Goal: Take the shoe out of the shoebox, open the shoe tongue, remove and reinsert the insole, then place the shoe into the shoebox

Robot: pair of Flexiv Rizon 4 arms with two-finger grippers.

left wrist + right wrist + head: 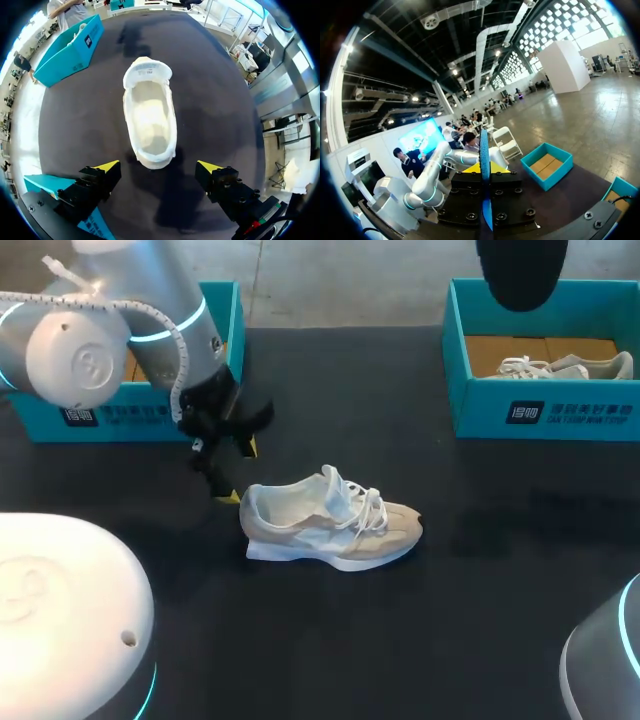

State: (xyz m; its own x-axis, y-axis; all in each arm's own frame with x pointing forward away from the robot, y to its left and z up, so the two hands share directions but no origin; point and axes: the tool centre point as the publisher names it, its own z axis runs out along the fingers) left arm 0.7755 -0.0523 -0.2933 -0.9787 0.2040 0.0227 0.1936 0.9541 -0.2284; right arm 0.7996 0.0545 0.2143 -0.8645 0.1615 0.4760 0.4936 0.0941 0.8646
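A beige and white shoe [330, 525] lies on its sole in the middle of the black table, toe to the right. In the left wrist view its opening [150, 110] shows pale lining. My left gripper [238, 472] hangs just behind the heel, open, with its yellow tips well above the table and touching nothing. My right gripper [484, 170] is raised off the table, shut on a thin blue insole [484, 150] seen edge-on. A dark rounded shape [520, 275] hangs at the top of the head view.
A teal shoebox [100, 420] stands at the back left behind my left arm. A second teal shoebox [545, 410] at the back right holds another pale shoe [565, 367]. My arms' white bases fill the near corners.
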